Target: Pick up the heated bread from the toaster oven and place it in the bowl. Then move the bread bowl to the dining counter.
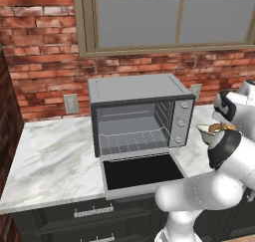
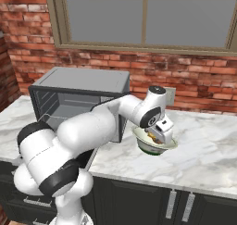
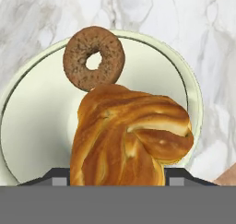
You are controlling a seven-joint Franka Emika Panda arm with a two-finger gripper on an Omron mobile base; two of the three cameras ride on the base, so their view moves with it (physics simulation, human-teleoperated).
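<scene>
Bread held in the bowl, right of the open oven.
Toaster oven (image 1: 139, 116) stands at the left on the marble counter (image 1: 50, 156), door dropped, rack bare. Right of it, the gripper (image 2: 159, 135) reaches into the bowl (image 3: 27, 126), fingers closed against the heated bread (image 3: 129, 135); a brown donut (image 3: 93, 57) lies at the bowl's far side. No readable writing anywhere.

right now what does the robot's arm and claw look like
The arm is made of glossy white rounded segments joined by dark, nearly black bands at the joints, with a round dark cap on the wrist joint. The claw sits under a white boxy hand with dark trim. Its two small dark finger tips are barely visible. No cables or markings show.
</scene>
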